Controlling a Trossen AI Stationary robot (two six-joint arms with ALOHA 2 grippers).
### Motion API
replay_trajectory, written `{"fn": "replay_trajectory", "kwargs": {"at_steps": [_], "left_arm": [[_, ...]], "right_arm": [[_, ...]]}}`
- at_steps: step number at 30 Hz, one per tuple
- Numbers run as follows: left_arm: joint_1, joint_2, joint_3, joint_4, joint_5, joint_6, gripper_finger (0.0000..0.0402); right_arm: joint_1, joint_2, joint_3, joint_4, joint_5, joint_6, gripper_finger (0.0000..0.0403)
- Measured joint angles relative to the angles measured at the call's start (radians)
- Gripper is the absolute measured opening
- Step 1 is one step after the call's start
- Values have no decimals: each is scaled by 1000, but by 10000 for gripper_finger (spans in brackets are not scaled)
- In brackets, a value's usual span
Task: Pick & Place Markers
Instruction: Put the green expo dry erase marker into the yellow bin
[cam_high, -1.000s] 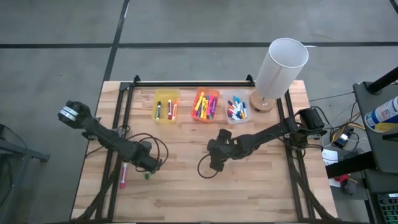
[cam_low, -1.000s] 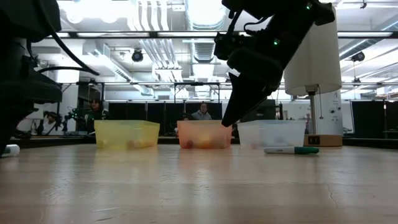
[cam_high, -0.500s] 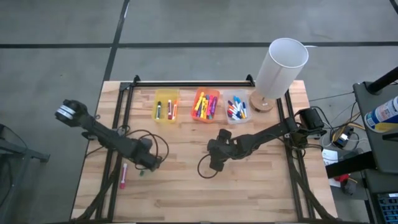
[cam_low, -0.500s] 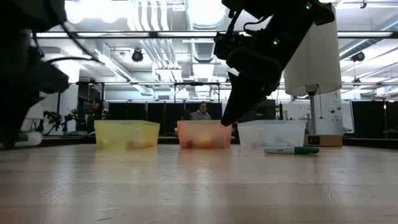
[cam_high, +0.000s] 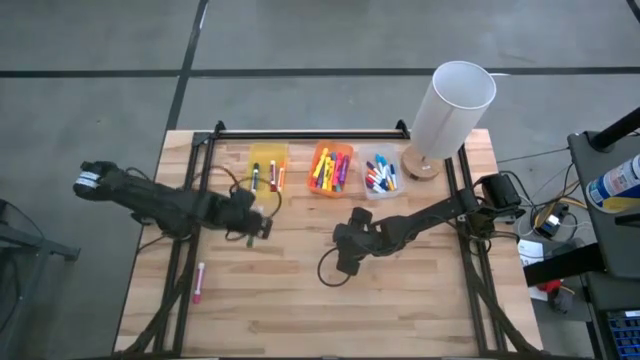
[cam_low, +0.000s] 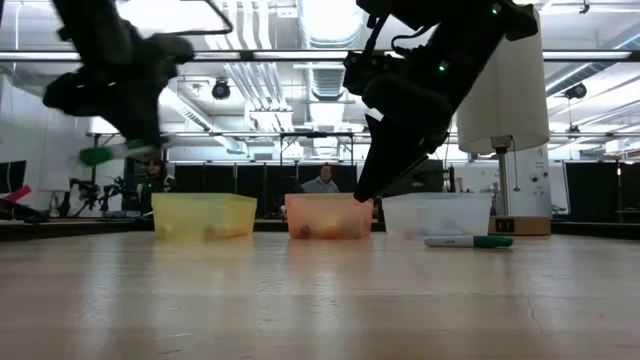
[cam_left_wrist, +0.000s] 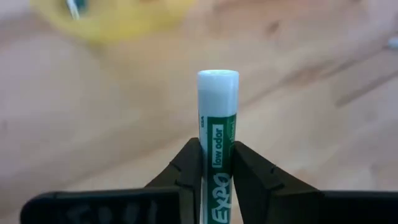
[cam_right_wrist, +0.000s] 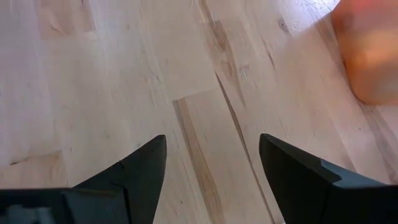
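Wooden table; left gripper pinching green marker labelled "EXPO low odor"; right gripper spread.

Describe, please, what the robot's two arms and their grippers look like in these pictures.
Both arms are dark, slim and jointed. The left arm ends at a pale grey cap at its outer end, and black cable loops beside its gripper. The left gripper has two black wedge-shaped fingers above a flat black bar with faint scrawled markings. The right gripper has matching black, pointed fingers; a black cable loops beneath the right arm.
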Motion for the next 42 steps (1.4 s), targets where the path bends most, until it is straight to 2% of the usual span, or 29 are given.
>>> {"fn": "replay_trajectory", "kwargs": {"at_steps": [8,13,19,23,29,42], "left_arm": [[272,-16,101,4,-1,281,64],[454,3,129,76,23,471,64],[656,36,126,123,80,584,64],[750,90,120,171,116,627,64],[790,213,122,294,196,668,64],[817,437,129,332,183,690,64]], "right_arm": [[0,0,0,1,0,0,248],[0,0,0,2,0,0,248],[0,0,0,4,0,0,248],[0,0,0,11,0,0,248],[0,0,0,18,-1,0,249],[3,0,0,19,-24,-3,249]]}}
